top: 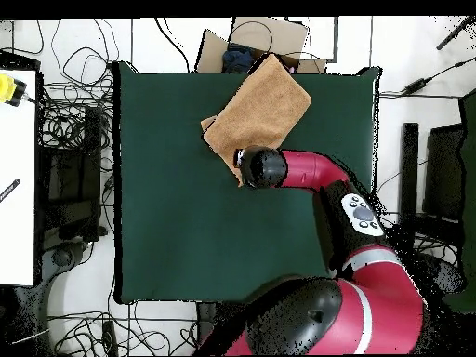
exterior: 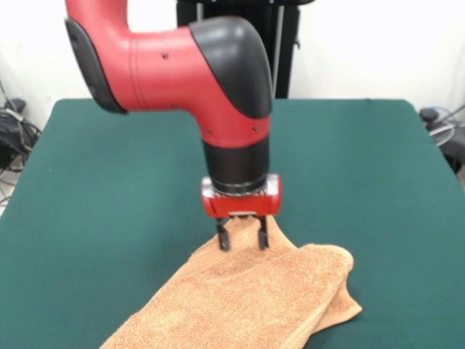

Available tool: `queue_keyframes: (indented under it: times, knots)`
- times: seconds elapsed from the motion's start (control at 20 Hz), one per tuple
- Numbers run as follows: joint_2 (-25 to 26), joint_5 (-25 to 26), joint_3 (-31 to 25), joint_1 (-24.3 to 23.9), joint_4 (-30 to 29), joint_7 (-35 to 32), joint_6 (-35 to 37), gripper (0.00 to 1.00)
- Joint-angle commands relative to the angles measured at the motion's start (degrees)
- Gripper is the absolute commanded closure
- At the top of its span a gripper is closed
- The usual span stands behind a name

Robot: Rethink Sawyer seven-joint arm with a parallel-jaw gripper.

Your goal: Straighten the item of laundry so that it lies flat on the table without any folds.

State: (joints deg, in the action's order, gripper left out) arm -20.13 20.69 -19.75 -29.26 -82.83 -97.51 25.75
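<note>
The item of laundry point(exterior: 247, 298), an orange-tan terry towel, lies folded double on the green table point(exterior: 109, 182), its layered edges showing at the right. It runs off the picture's bottom edge. My gripper point(exterior: 243, 238) points straight down at the towel's far corner, open, with its two dark fingers point(exterior: 224, 240) straddling the cloth that rises between them. In the overhead view the towel point(top: 265, 98) lies slantwise at the table's point(top: 186, 214) top edge and pokes slightly past it. There the arm's wrist hides the gripper, over the towel's lower corner.
A cardboard box point(top: 270, 33) sits just beyond the table edge by the towel. Tangled cables point(top: 70, 139) and a white desk point(top: 17, 186) lie to the left, with dark equipment point(top: 437, 167) to the right. Most of the green top around the towel is bare.
</note>
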Motion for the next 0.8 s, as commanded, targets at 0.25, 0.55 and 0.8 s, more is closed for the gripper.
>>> queue_keyframes:
  times: [0.25,0.55,0.8]
  knots:
    - [11.6,-0.5,-5.8,0.7,-1.1,-4.1,-8.7,0.0]
    - [14.0,1.1,-4.6,3.4,4.3,1.6,-1.5,0.0]
    - [15.3,1.1,-5.8,3.0,4.6,1.4,-2.5,0.0]
